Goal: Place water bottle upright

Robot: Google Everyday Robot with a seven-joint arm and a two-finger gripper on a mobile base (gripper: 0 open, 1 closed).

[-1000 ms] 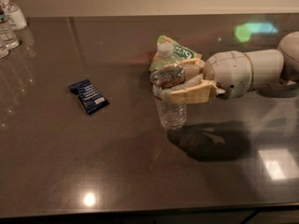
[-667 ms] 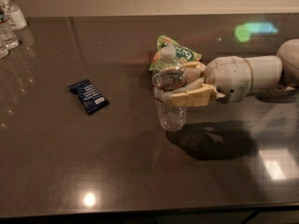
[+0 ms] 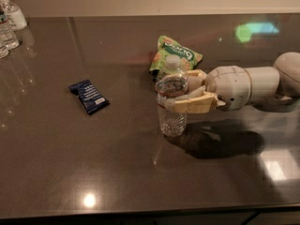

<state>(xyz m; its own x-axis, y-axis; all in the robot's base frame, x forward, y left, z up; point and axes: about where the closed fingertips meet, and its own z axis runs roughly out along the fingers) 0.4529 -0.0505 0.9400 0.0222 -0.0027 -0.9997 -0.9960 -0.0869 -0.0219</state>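
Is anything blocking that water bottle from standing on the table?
Nothing visible. The tool grips the water bottle around its middle, upright, its base at the table. The green bag lies behind it, the blue packet off left.

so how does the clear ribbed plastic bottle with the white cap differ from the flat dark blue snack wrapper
The clear ribbed plastic water bottle stands upright; the dark blue snack wrapper lies flat. The bottle is see-through, the wrapper opaque. The gripper, reaching in from the right, is closed around the bottle's middle; the wrapper sits free, to its left. Both rest on the dark table.
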